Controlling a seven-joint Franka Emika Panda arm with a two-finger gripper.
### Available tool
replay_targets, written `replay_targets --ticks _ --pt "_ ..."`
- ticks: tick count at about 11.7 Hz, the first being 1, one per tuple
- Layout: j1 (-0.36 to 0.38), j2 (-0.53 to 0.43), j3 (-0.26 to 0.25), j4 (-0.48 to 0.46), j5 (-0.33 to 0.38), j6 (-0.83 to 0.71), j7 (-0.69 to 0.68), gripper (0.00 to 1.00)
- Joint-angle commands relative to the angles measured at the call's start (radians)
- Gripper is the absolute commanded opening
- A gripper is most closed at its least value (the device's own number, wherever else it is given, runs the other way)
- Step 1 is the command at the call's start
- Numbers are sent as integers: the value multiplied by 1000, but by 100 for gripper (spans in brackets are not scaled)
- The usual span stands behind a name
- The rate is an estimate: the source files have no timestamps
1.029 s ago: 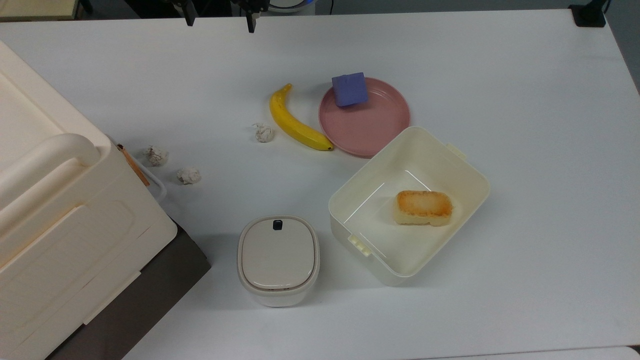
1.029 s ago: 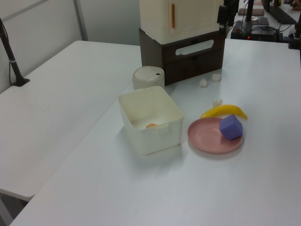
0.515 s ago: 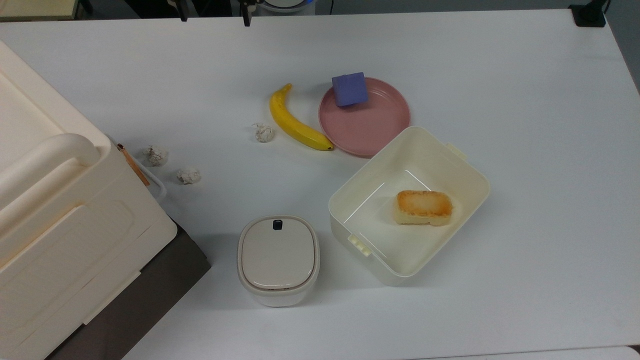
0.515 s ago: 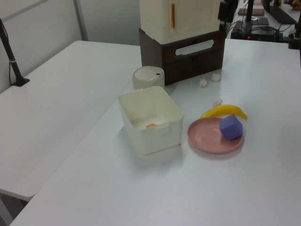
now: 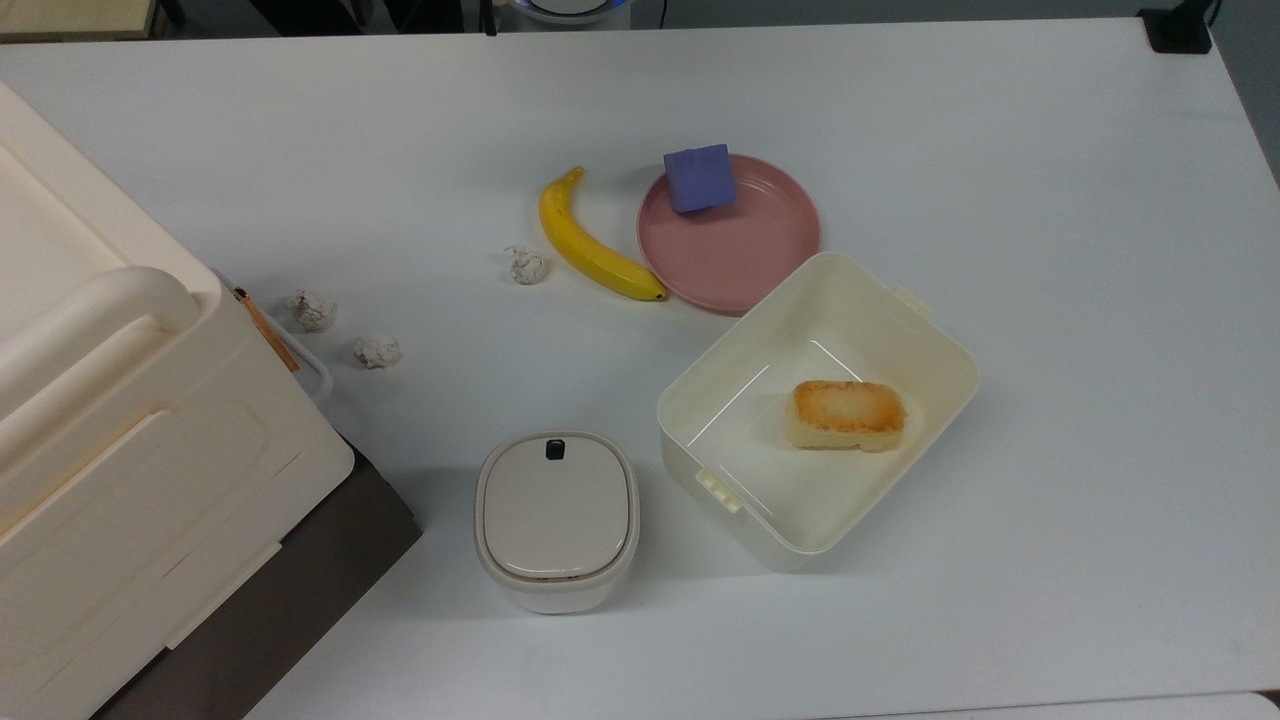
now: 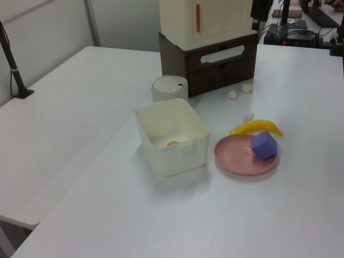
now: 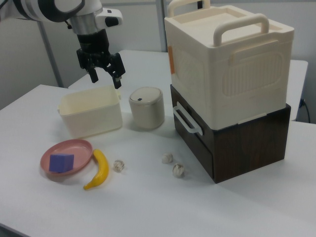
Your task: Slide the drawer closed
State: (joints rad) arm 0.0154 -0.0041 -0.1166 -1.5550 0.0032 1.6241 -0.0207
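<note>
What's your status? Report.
Gripper open, empty, raised clear of the cabinet. Drawer front flush, looks closed. Paper balls lie before it, untouched.

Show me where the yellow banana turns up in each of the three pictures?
Top view: the banana lies upper middle, just left of the pink plate.
Left view: the banana lies at right, just behind the plate.
Right view: the banana lies lower left, just right of the plate.
Shared landmark: the pink plate.
</note>
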Motion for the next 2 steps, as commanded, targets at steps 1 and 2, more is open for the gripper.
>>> replay_targets --ticks 1,2 --pt "6 -14 2 4 18 -44 -18 100" --pt "8 -14 3 3 18 -41 -25 100"
